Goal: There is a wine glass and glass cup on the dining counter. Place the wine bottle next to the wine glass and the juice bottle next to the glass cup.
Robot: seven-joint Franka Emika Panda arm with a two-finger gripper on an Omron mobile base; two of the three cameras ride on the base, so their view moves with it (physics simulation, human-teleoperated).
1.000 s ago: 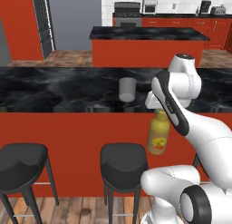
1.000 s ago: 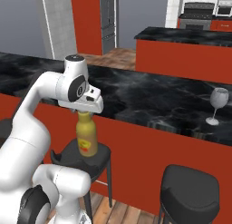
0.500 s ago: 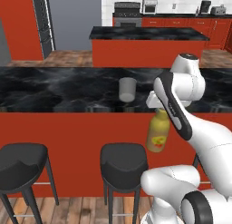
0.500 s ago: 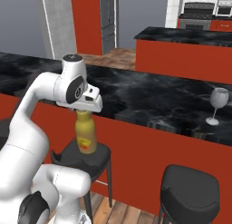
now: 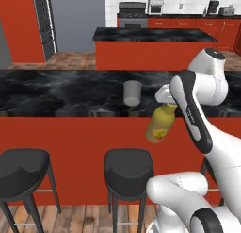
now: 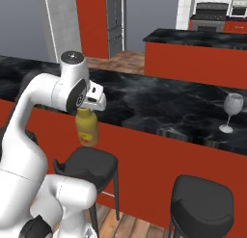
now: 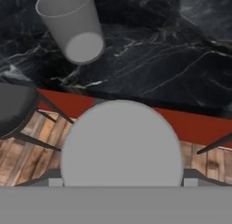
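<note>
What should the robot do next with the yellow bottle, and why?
Probably carry it forward over the counter edge. The gripper holds the juice bottle by its neck, hanging in front of the dining counter's red panel, partly below the top. The glass cup stands just beyond, so the bottle likely needs a small lift first.

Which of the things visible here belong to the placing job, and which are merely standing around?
Job:
juice bottle, held in the gripper
glass cup
wine glass
dining counter

Standing around:
bar stools
red island
oven at the back wall
</note>
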